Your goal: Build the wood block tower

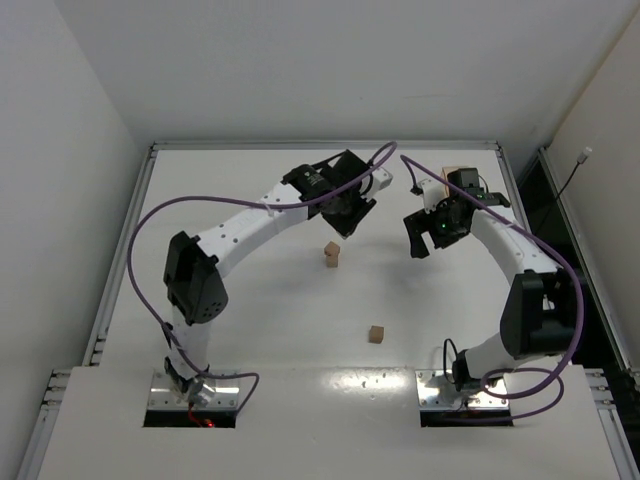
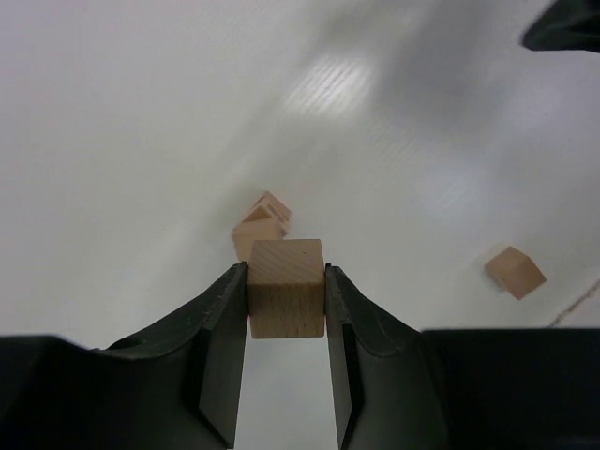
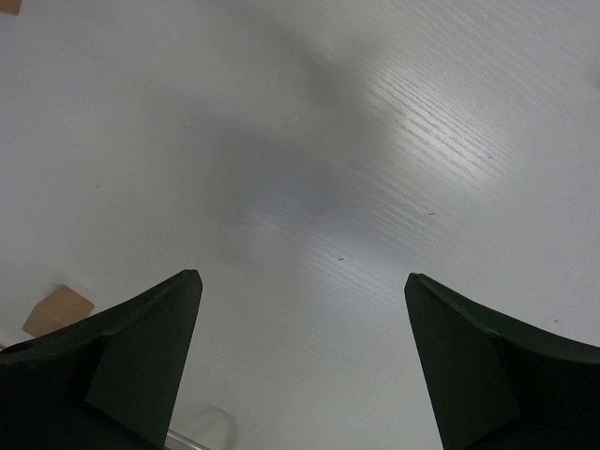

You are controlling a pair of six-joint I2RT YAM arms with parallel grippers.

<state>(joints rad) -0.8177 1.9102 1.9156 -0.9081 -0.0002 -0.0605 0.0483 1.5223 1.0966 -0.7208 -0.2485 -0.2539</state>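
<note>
White table [image 1: 250, 330]: the surface I work over from afar. Left arm [image 1: 240, 225] and right arm [image 1: 520, 260]: both reach in toward the table's far middle. Left gripper [image 2: 286, 272]: I see its black jaws clamped on one light-brown plain wooden cube [image 2: 286, 305], lifted off the table. Right gripper [image 3: 305, 300]: jaws spread wide apart, only table surface showing between them. Stacked wooden cubes [image 1: 331, 255]: standing mid-table, just beyond the held cube in my left wrist view. Lone wooden cube [image 1: 376, 334]: lying well apart from the stack, nearer the arm bases.
</note>
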